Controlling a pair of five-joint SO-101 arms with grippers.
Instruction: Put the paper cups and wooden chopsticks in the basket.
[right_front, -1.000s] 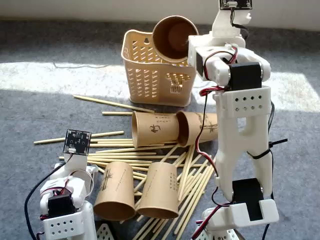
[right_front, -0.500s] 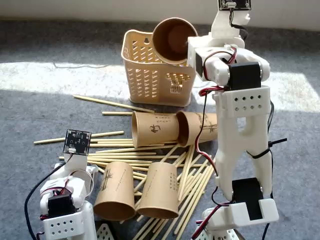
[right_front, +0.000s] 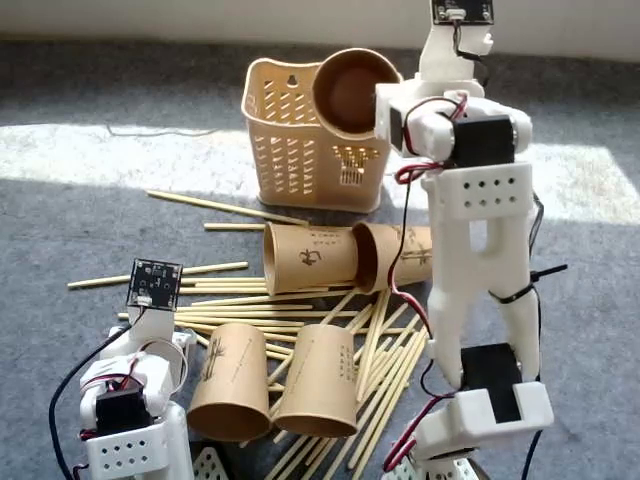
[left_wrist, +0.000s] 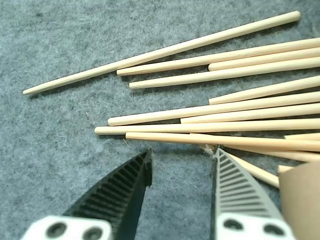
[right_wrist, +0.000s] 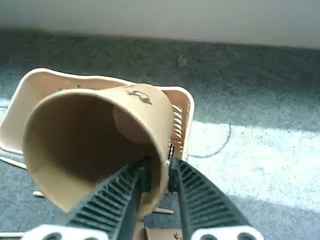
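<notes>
Right arm (right_front: 480, 210), cup (right_front: 352, 92) lower over basket (right_front: 300, 160)

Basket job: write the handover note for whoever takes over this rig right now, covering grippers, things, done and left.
Right gripper: starting to open on a cup, held tilted at the basket rim.
Left gripper: open, low over the carpet, beside chopsticks.
Other cups lie among the chopsticks: two near the basket, two by the left arm.
Done: one cup lifted, not yet released.
Left: drop it in, then four cups and all chopsticks.
</notes>
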